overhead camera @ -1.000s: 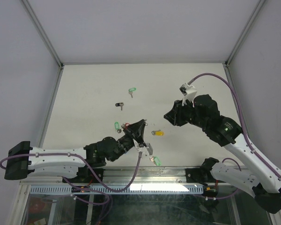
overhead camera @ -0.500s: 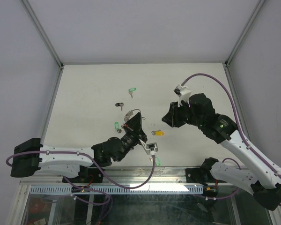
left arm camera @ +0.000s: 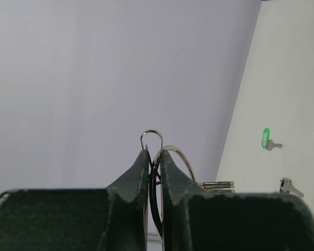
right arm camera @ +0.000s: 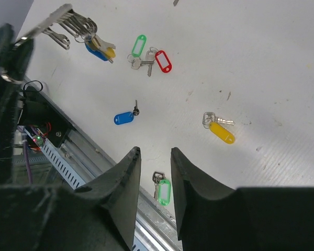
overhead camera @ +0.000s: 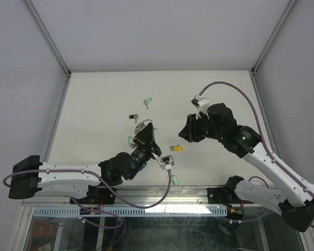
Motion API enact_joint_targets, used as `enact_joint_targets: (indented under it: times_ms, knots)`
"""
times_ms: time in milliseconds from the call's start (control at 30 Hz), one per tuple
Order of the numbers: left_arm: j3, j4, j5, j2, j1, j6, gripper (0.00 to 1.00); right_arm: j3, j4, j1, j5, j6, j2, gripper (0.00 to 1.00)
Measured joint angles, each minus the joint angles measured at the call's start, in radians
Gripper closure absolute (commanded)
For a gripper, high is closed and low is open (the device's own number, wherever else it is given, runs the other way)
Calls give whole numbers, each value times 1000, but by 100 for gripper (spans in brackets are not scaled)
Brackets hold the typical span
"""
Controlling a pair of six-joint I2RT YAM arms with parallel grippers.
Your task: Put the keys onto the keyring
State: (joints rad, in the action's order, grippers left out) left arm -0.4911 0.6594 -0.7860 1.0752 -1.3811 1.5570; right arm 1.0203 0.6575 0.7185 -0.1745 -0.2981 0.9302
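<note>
Since a second ago, the left jaws have swung farther out over the desk (overhead camera: 94, 99) and risen, and the right jaws have edged toward them. Left jaws are pinched tight on the keyring (left arm camera: 181, 153), its thin wire loop standing out past their tips in mid-air, probably so a key can be threaded on. Right jaws stand partly apart with nothing between them, hovering over loose keys: a yellow-tagged key (right arm camera: 221, 132), a blue-tagged key (right arm camera: 124, 118), a green-tagged key (right arm camera: 140, 46) and a red-tagged key (right arm camera: 163, 61). The desk is off-white and lightly scuffed. Plain pale grey walls enclose it.
</note>
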Motion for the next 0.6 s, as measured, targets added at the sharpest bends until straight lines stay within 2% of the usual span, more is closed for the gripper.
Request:
enact_joint_targets:
  times_ms: [300, 600]
  knots:
    - [-26, -140, 5, -163, 31, -210, 100, -43, -22, 27, -41, -91, 146, 62]
    - [-34, -230, 20, -194, 127, -327, 100, -70, 3, 227, 23, -163, 299, 59]
